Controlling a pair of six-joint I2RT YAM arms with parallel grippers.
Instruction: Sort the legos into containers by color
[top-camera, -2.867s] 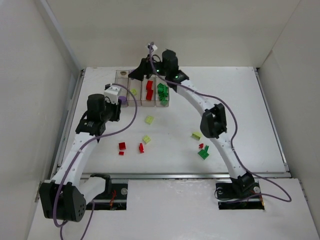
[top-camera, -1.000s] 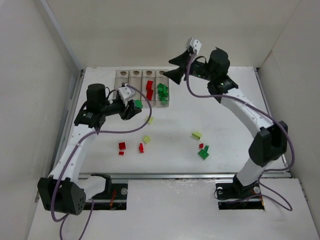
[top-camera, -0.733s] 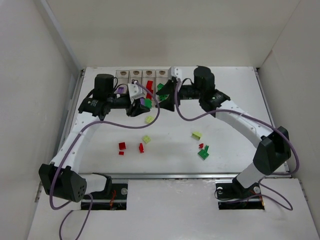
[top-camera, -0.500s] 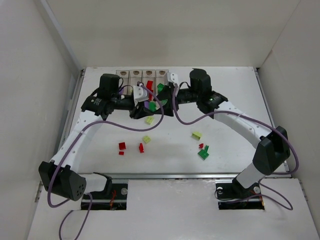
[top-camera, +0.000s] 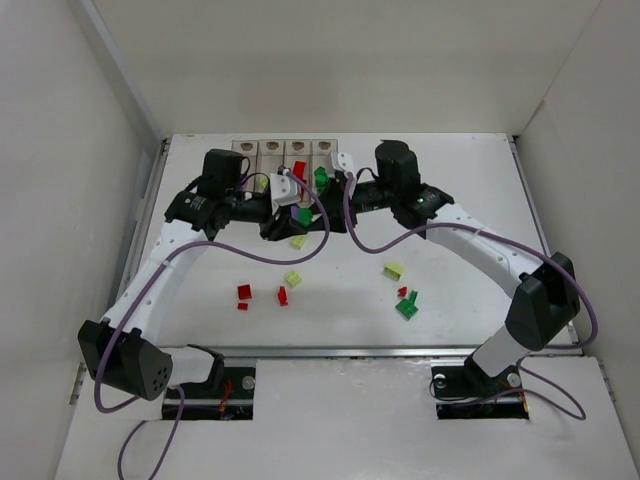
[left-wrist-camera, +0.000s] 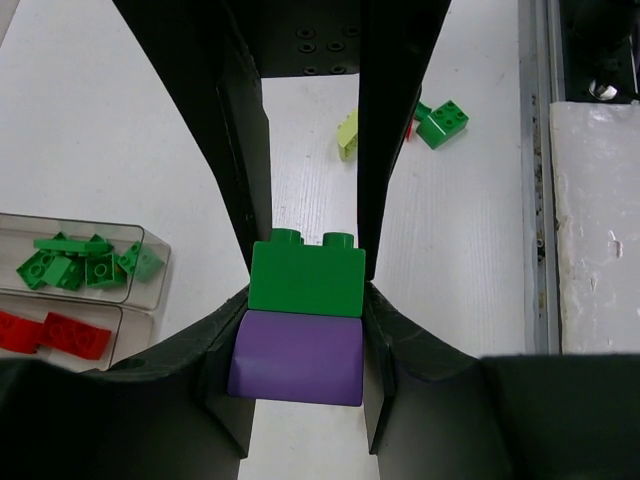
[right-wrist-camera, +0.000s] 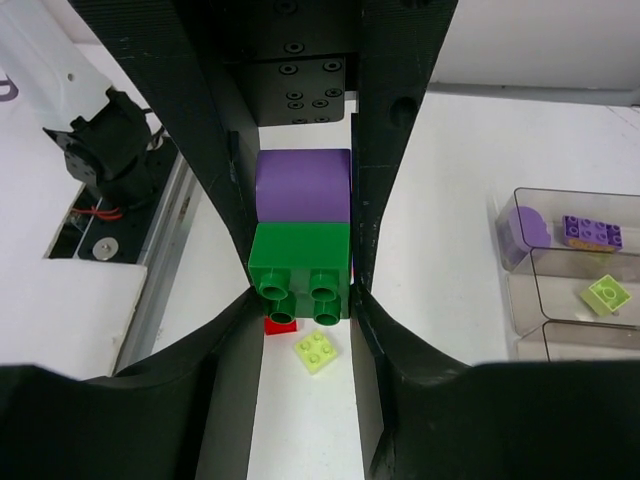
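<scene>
We log the white table (top-camera: 480, 180) first, with the left arm (top-camera: 150, 285) and right arm (top-camera: 480, 248) reaching in to meet just in front of the containers (top-camera: 272, 148). From above, the wrists cover the containers' near ends, so only the far ends with the round holes show. In the wrist views the bins are cut off at the frame edge. We can make out a green pile (left-wrist-camera: 85, 268) in one bin, red pieces (left-wrist-camera: 60, 335) in the bin beside it, purple pieces (right-wrist-camera: 590, 232) in another, and one yellow-green piece (right-wrist-camera: 605, 292) next to those. The left gripper (left-wrist-camera: 300, 325) is narrowed down and clamped on the purple brick (left-wrist-camera: 296, 357). The right gripper (right-wrist-camera: 300, 298) has closed in from the opposite side, its fingers pressed on the sides of the green brick (right-wrist-camera: 300, 255). The two bricks are stuck together and held above the table between both claws. From above they are almost fully hidden, with just specks of purple and green showing. Loose legos lie nearer the bases: yellow-green ones (top-camera: 293, 279), red ones (top-camera: 244, 292) and a green one (top-camera: 407, 308). They are small, but we can read some of their shapes.
</scene>
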